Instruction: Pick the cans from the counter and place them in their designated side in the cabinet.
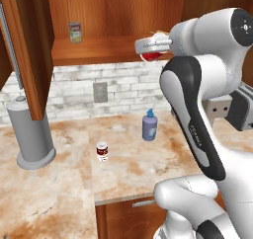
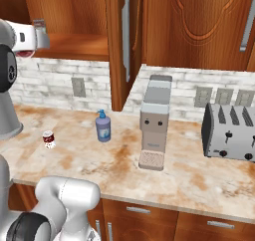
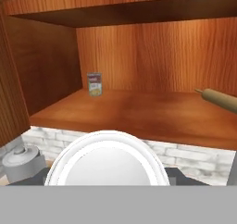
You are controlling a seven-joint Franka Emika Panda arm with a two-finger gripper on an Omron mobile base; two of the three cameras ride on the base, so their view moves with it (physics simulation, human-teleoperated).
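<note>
My gripper (image 1: 151, 49) is raised in front of the cabinet shelf (image 1: 99, 50), shut on the bright red can (image 1: 149, 58). That can's silver top (image 3: 107, 162) looms large at the bottom of the hand view, level with the shelf's front edge (image 3: 139, 114). From the right side the held can (image 2: 24, 52) shows as a red patch under the white hand. The dark red can (image 1: 102, 151) with white bands stands upright on the mottled counter (image 1: 128, 171), also seen left of the soap bottle as a small can (image 2: 48, 139).
A pale greenish-labelled can (image 3: 94, 84) stands at the shelf's back left, and a rolling pin (image 3: 220, 99) lies at its right. The cabinet door (image 1: 27, 45) hangs open on the left. On the counter: blue soap bottle (image 1: 149, 126), grey cylinder (image 1: 29, 134), coffee machine (image 2: 154, 130), toaster (image 2: 231, 130).
</note>
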